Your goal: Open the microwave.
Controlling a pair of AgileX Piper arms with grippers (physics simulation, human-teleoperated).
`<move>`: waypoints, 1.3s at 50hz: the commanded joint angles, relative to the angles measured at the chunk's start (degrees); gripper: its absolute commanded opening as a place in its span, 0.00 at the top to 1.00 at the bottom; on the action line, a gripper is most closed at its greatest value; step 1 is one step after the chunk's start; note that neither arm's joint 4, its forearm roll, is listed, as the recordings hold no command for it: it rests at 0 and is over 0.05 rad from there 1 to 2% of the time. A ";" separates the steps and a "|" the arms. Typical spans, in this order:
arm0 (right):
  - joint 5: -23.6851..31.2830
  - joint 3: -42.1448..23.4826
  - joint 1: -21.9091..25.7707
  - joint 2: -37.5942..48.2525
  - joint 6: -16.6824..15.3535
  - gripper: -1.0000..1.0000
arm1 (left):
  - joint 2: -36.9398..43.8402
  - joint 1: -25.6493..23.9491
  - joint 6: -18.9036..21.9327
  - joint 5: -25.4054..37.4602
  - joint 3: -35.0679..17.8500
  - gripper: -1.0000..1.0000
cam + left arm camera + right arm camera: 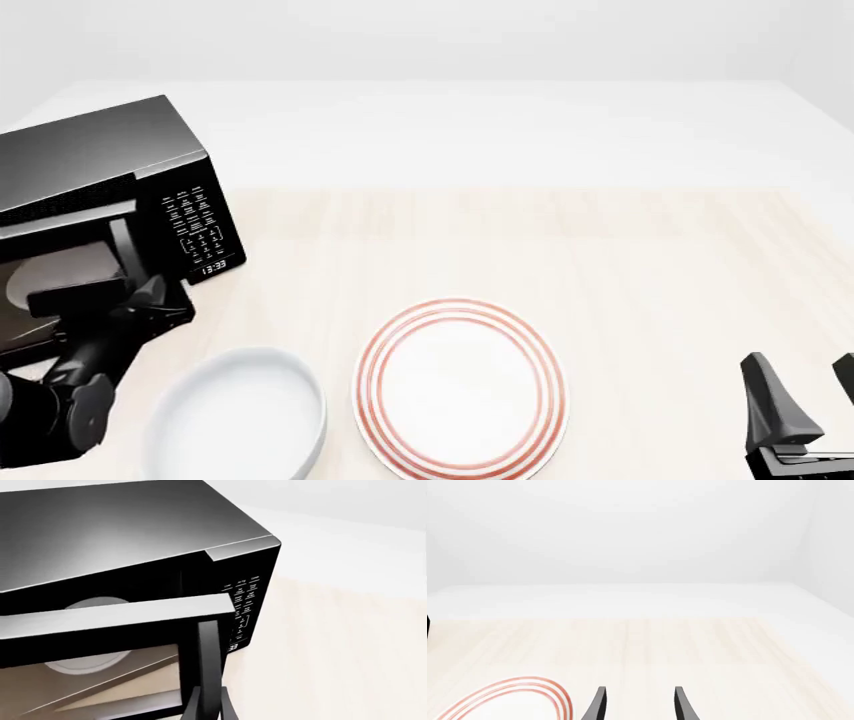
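We are in the pulling step: the left gripper holds the handle of the microwave, its door partly open, so next we swing it wider, while the right gripper waits with fingers apart.

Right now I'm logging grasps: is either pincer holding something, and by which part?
The left pincer grips the microwave by its vertical door handle. The right pincer is open, holding nothing.
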 commanded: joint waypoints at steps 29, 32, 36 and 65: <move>0.00 0.00 0.00 -0.01 0.00 0.00 | -15.42 -4.31 -0.52 -1.67 7.96 1.00; 0.00 0.00 0.00 0.00 0.00 0.00 | -16.43 -4.36 -0.45 -1.32 8.50 1.00; 0.00 0.00 -0.01 0.01 -0.01 0.00 | -17.67 -4.34 -0.40 -1.31 9.60 1.00; 0.00 0.00 0.00 0.00 0.00 0.00 | -21.12 -4.91 -0.42 -3.17 13.15 1.00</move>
